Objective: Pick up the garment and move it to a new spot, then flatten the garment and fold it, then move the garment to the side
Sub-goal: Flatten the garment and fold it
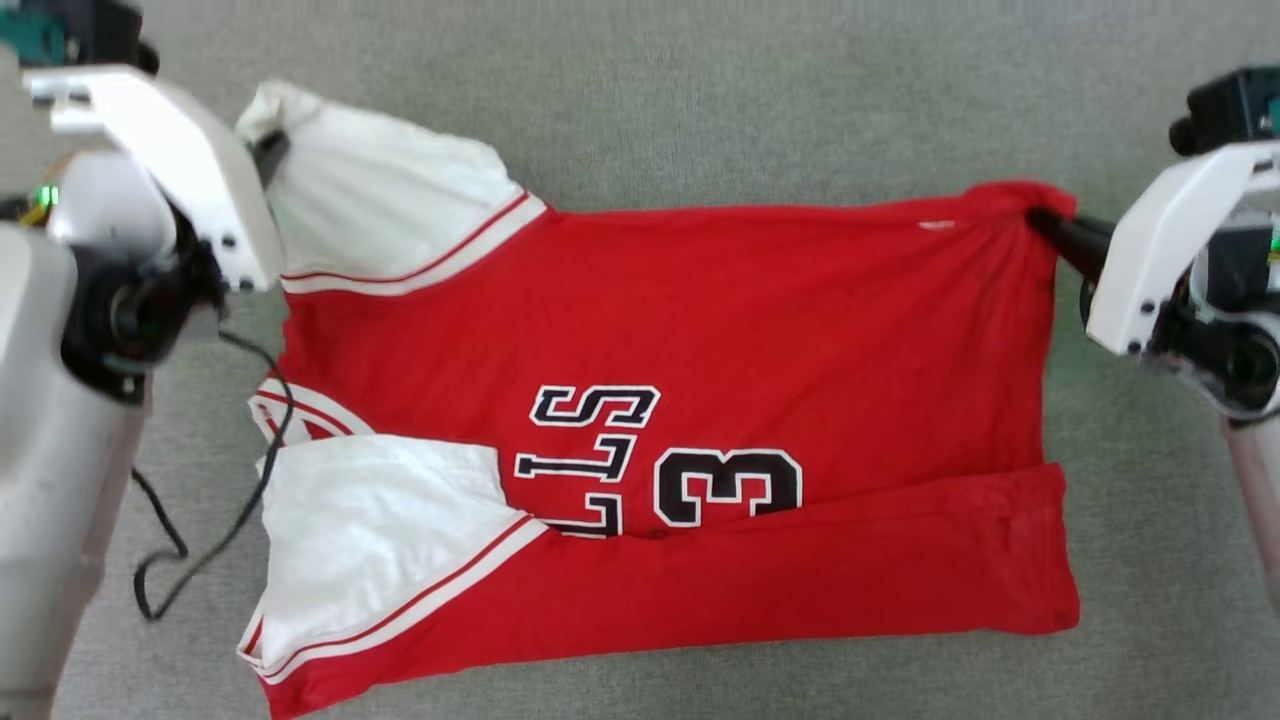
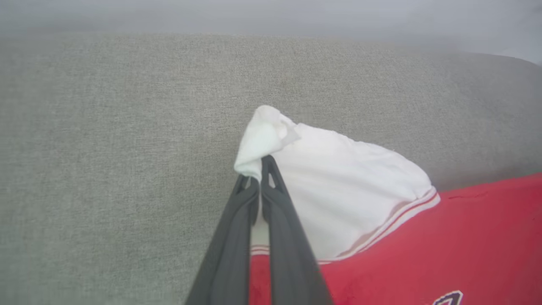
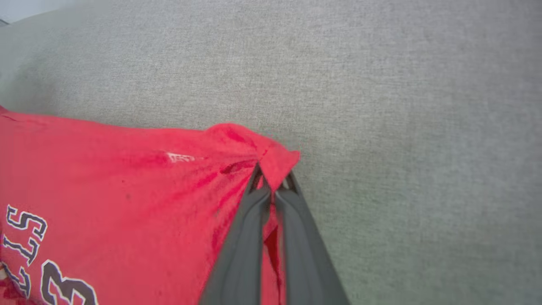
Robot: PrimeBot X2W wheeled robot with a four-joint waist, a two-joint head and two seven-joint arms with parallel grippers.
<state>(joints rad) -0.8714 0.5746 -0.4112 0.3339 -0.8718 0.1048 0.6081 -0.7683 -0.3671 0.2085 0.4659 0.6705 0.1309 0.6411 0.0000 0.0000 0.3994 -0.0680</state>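
Observation:
The garment (image 1: pixel 700 320) is a bright-red top with white sleeves and black-and-white lettering, spread across the grey surface, its near long edge folded over. At the far left, my left gripper (image 1: pixel 268 152) is shut on the tip of the far white sleeve (image 2: pixel 338 186), pinched between the dark fingers (image 2: pixel 271 203). Over on the far right corner, my right gripper (image 1: pixel 1045 222) is shut on the red hem corner (image 3: pixel 275 163), which bunches between its fingers (image 3: pixel 292 220). Both pinched corners are raised a little.
A grey fabric surface (image 1: pixel 700 100) lies under and around the garment. A black cable (image 1: pixel 230 500) hangs from my left arm across the garment's left edge. The near white sleeve (image 1: pixel 380 530) lies flat at lower left.

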